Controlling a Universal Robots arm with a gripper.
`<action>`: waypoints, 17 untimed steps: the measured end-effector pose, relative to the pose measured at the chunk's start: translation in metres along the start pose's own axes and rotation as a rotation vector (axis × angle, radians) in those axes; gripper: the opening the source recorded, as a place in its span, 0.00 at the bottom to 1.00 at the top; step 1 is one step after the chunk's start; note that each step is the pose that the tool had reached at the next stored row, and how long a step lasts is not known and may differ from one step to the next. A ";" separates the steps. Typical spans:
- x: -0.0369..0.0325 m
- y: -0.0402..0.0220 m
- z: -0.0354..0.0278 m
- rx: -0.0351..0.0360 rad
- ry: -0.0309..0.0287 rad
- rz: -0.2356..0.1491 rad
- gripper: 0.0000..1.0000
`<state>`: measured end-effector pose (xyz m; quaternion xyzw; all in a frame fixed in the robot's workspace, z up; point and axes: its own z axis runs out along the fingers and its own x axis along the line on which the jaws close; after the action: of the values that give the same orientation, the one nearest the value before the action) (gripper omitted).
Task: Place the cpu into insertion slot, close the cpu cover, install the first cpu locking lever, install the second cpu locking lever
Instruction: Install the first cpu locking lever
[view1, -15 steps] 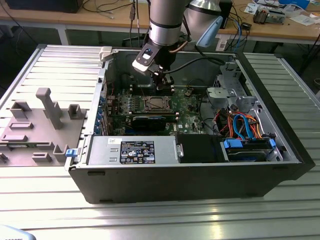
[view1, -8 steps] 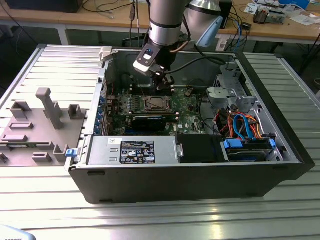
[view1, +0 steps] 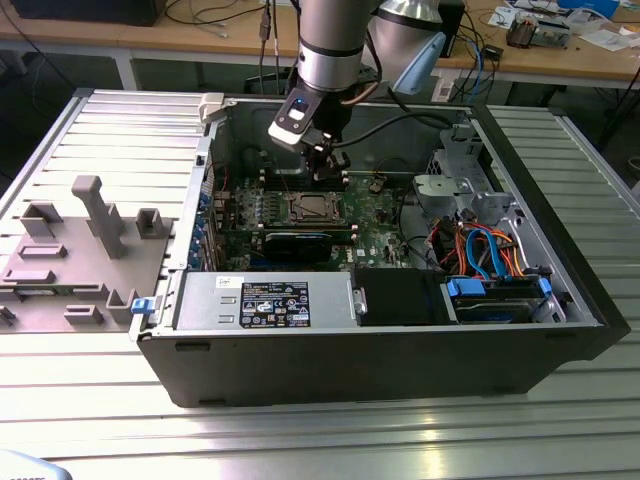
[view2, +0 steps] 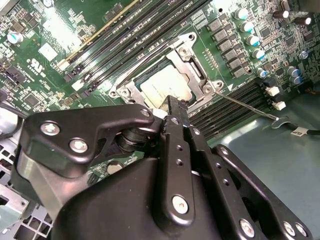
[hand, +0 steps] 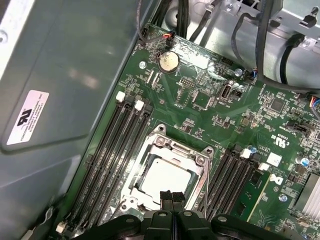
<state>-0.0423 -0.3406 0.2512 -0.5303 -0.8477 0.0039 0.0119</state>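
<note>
The cpu (hand: 161, 177) lies flat in the insertion slot (view1: 313, 207) on the green board, its pale silver top (view2: 162, 86) showing. The cpu cover (hand: 175, 150) is down around it, a silvery frame (view2: 192, 50) with the chip showing through its window. My gripper (hand: 172, 196) hangs just above one edge of the slot with its black fingers pressed together and nothing between them. In the second wrist view the gripper (view2: 176, 102) tip stands over the chip's rim. A thin wire locking lever (view2: 247, 106) sticks out sideways from the slot, away from the frame.
Long black memory slots (hand: 107, 160) flank the socket on both sides. The case wall (hand: 55, 100) stands close by. A black expansion card (view1: 295, 242) lies in front of the socket, with a power supply (view1: 265, 300) and cabled drive bays (view1: 490, 260) further out.
</note>
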 end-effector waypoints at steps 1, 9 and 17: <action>0.0000 0.0000 0.0000 0.0001 -0.0001 -0.004 0.11; 0.0000 0.0000 0.0000 0.0008 -0.0009 -0.047 0.11; 0.0000 0.0000 0.0000 0.0015 -0.0018 -0.090 0.11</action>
<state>-0.0423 -0.3407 0.2512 -0.4917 -0.8707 0.0045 0.0117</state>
